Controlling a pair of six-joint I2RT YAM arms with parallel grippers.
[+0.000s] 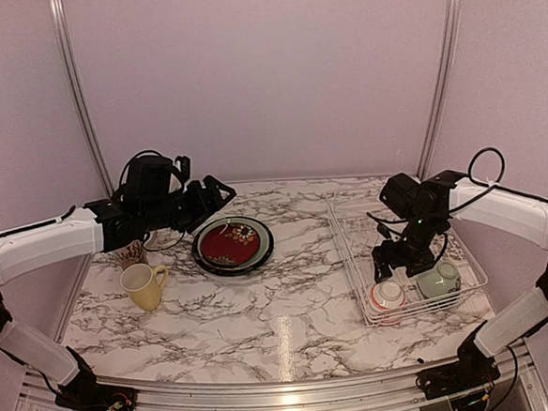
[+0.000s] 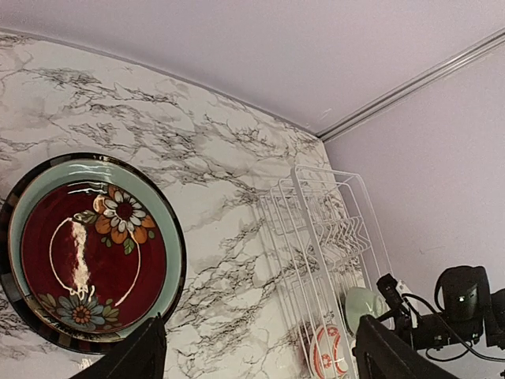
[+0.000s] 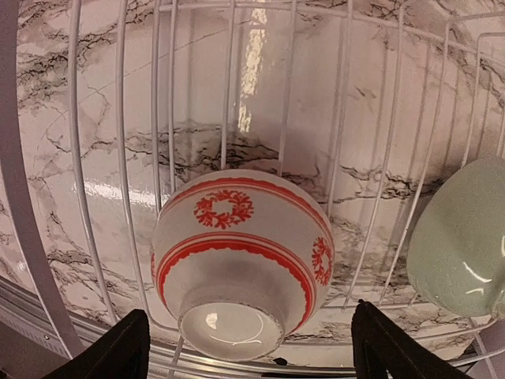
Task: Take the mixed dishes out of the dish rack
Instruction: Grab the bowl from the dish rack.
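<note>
A white marble-veined table [image 1: 291, 308] is shown enclosed by pale lilac walls [image 1: 265, 74], with two robot arms mounted at its near edge. The dish rack [image 1: 356, 233], a white wire basket, is seen at the right of the table, its far rows of tines standing bare. Two dishes are held in its near end. A red-rimmed white bowl [image 3: 241, 264] is lodged there with its foot ring turned toward the right wrist camera. A pale green bowl [image 3: 458, 245] is seen just beside it to the right, the two apart.

The right gripper [image 3: 249, 332] is lowered into the rack over the red-rimmed bowl. Its fingers are spread to either side of the bowl's foot, and no contact with the bowl can be made out.

At the left of the table, well apart from the rack, a red patterned plate [image 1: 232, 244] is laid flat, ringed by a pale green band and a dark rim. Whether that is one plate or a stack cannot be told. The left gripper [image 1: 219, 195] is held above its far edge, its fingers parted, with nothing between them.

A yellow mug [image 1: 144, 286] is set upright near the plate's left side. A cream printed mug [image 1: 132, 254] is partly hidden under the left arm behind it.
</note>
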